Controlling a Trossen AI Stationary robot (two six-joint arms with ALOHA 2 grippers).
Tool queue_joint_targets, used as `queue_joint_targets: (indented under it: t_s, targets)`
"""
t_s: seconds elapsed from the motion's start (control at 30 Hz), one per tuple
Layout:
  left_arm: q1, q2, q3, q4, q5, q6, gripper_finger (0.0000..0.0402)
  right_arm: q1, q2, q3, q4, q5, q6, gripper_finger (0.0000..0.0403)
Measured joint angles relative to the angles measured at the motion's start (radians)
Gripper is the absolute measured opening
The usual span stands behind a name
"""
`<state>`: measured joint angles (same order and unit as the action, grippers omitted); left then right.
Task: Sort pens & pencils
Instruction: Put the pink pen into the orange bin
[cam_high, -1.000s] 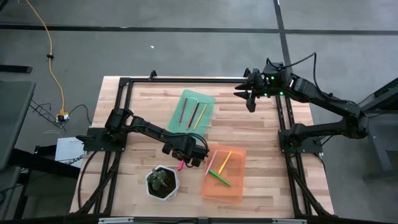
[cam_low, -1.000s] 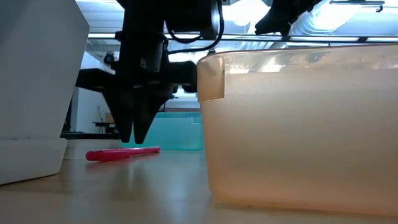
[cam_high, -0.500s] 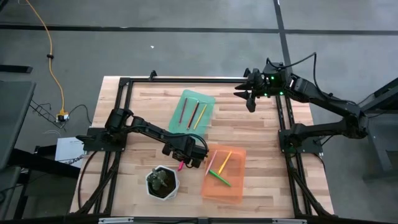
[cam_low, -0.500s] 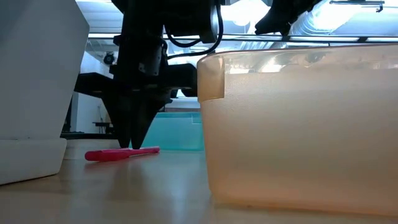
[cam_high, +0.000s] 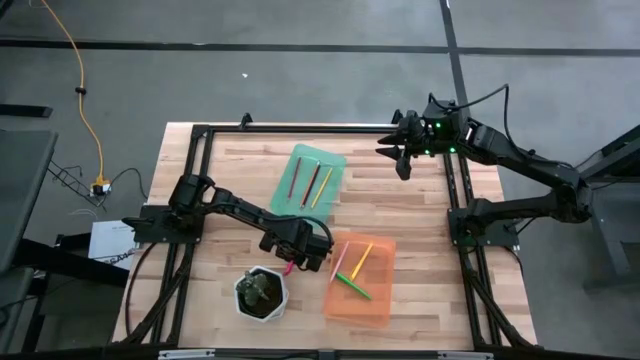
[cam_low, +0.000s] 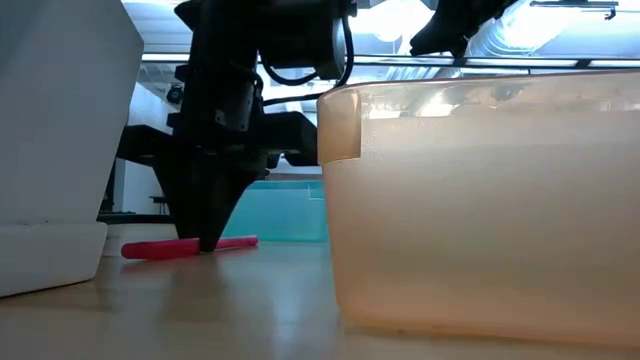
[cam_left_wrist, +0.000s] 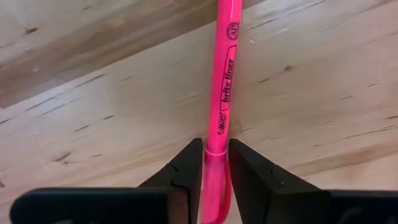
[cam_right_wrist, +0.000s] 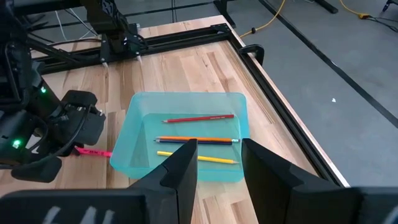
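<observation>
A pink highlighter pen (cam_left_wrist: 224, 93) lies on the wood table between the white plant pot (cam_high: 261, 293) and the orange tray (cam_high: 372, 300). My left gripper (cam_left_wrist: 214, 168) stands over it, pointing down, shut on it; the low view shows the fingers meeting at the pen (cam_low: 160, 247). The green tray (cam_high: 332, 158) holds red-brown, orange, dark blue and yellow pencils. The orange tray holds a pale pink, a yellow and a green stick. My right gripper (cam_high: 403, 168) hangs open above the table's far right corner, touching nothing. My left gripper pinches the pink pen between its two fingers, at the joint of barrel and cap (cam_left_wrist: 216, 146) near one end. The fingers (cam_low: 205, 205) come from above, pointing down, and lie across the pen. The pen lies flat on the table.
The plant pot (cam_low: 60, 150) stands close on one side of the pen and the orange tray's wall (cam_low: 480, 200) on the other. The green tray (cam_right_wrist: 137, 130) lies farther off toward the far edge. A black metal frame (cam_high: 196, 150) runs round the table.
My left gripper has come down onto the pink pen and its fingers have shut on it. The pen has slid a little along the table, toward the plant pot's side in the low view.
</observation>
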<state>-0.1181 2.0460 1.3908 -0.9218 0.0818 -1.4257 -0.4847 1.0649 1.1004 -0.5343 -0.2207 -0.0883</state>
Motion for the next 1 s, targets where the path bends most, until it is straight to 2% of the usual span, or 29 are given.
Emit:
queue_joint_targets:
  t_s: [0.5, 0.83, 1.0]
  targets:
    - [0.0, 0.0, 0.0, 0.006, -0.003, 0.005, 0.0066, 0.0, 0.0, 0.0, 0.023, 0.0, -0.006, 0.0117]
    - [0.0, 0.0, 0.001, 0.007, -0.003, 0.007, 0.0018, 0.0, 0.0, 0.0, 0.023, 0.001, -0.017, 0.0117]
    - [0.0, 0.0, 0.001, 0.007, -0.003, 0.007, 0.0034, 0.0, 0.0, 0.0, 0.023, 0.001, -0.022, 0.0117]
